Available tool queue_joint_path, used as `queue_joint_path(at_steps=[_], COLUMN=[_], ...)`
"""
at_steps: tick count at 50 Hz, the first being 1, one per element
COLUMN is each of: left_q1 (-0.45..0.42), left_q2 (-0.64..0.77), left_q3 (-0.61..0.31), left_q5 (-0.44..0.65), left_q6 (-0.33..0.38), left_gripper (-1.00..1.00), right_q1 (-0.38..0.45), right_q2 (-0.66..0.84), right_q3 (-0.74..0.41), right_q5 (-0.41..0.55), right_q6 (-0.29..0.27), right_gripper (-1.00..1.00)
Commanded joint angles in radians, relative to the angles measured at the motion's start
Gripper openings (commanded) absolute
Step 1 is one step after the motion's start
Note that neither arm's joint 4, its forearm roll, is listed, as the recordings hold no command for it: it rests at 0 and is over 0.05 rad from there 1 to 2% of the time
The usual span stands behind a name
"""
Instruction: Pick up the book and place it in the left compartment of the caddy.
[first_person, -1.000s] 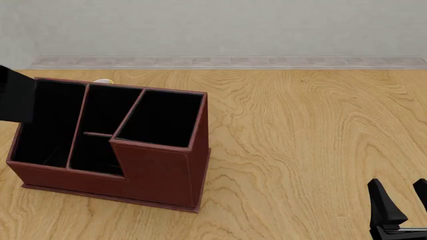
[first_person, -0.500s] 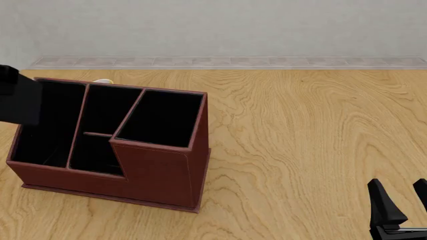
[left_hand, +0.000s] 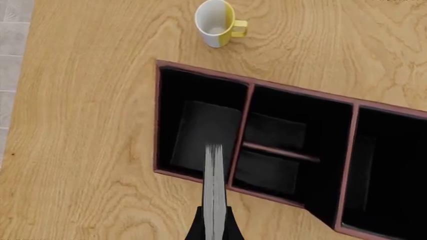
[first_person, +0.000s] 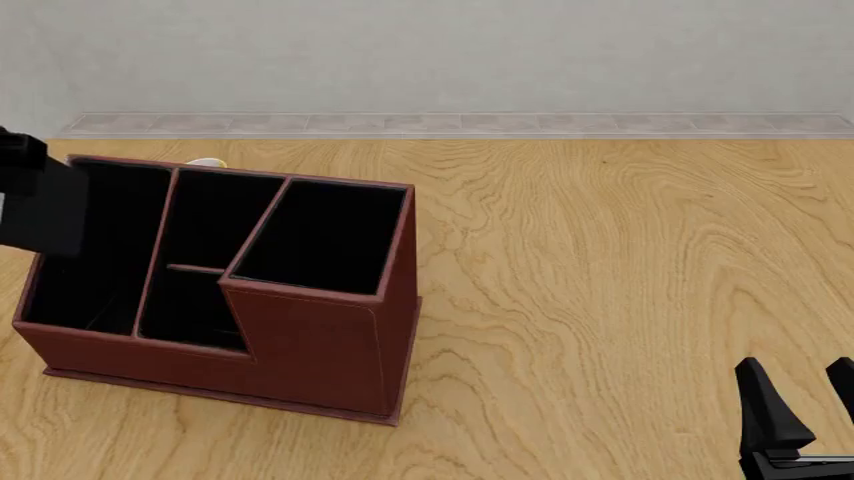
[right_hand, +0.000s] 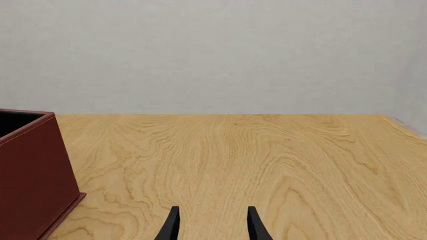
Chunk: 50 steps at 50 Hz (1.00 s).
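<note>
The reddish-brown caddy (first_person: 314, 340) stands at the left of the table, its rim (left_hand: 157, 120) also seen from above in the left wrist view. My left gripper (left_hand: 213, 231) is shut on the book (left_hand: 213, 190), held edge-on with its pale pages showing. The book hangs above the front wall of the left compartment (left_hand: 200, 130). In the front view the book (first_person: 47, 210) is a black slab at the picture's left edge, overlapping the left compartment (first_person: 87, 260). My right gripper (first_person: 807, 400) is open near the front right, its fingers (right_hand: 172, 225) holding nothing.
A white and yellow mug (left_hand: 217, 22) stands upright just behind the caddy, its rim (first_person: 207, 161) barely showing in the front view. Bare wooden table (first_person: 614, 280) stretches to the right of the caddy. A grey wall closes the far edge.
The book has shifted slightly right and down, further over the left compartment. The right arm has not moved.
</note>
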Motion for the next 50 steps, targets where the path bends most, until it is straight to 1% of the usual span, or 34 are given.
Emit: queue_joint_path(at_steps=[1, 6, 12, 23, 26, 27, 29, 31, 33, 35, 36, 37, 39, 44, 50], left_q1=[0.015, 0.013, 0.014, 0.017, 0.023, 0.024, 0.02, 0.029, 0.023, 0.025, 0.017, 0.025, 0.021, 0.033, 0.039], left_q2=[0.015, 0.018, 0.04, 0.08, 0.084, 0.083, 0.085, 0.096, 0.099, 0.104, 0.107, 0.115, 0.119, 0.133, 0.157], left_q3=[-0.02, -0.007, -0.042, -0.069, -0.061, -0.041, -0.037, -0.042, -0.035, -0.031, -0.035, -0.029, -0.041, -0.009, -0.008], left_q5=[-0.005, -0.013, -0.009, -0.023, -0.032, -0.051, -0.054, -0.057, -0.067, -0.074, -0.075, -0.086, -0.078, -0.116, -0.136], left_q6=[0.021, 0.016, 0.017, 0.02, 0.023, 0.023, 0.016, 0.03, 0.02, 0.025, 0.012, 0.024, 0.017, 0.026, 0.027], left_gripper=[-1.0, -1.0, -1.0, -1.0, -1.0, -1.0, -1.0, -1.0, -1.0, -1.0, -1.0, -1.0, -1.0, -1.0, -1.0], right_q1=[0.0, 0.0, 0.0, 0.0, 0.0, 0.0, 0.0, 0.0, 0.0, 0.0, 0.0, 0.0, 0.0, 0.0, 0.0], right_q2=[-0.004, -0.005, -0.004, -0.005, -0.005, -0.005, -0.004, -0.005, -0.004, -0.005, -0.004, -0.004, -0.004, -0.004, -0.004], right_q3=[-0.001, -0.001, -0.001, -0.001, -0.001, -0.001, -0.001, -0.001, -0.001, -0.001, -0.001, -0.001, -0.001, -0.001, -0.001], right_q5=[0.004, 0.005, 0.005, 0.005, 0.005, 0.005, 0.004, 0.004, 0.004, 0.005, 0.005, 0.005, 0.004, 0.004, 0.004], right_q6=[0.0, 0.0, 0.0, -0.001, 0.0, 0.0, 0.0, 0.0, 0.0, 0.0, 0.0, 0.0, 0.0, 0.0, 0.0], right_gripper=[1.0, 1.0, 1.0, 1.0, 1.0, 1.0, 1.0, 1.0, 1.0, 1.0, 1.0, 1.0, 1.0, 1.0, 1.0])
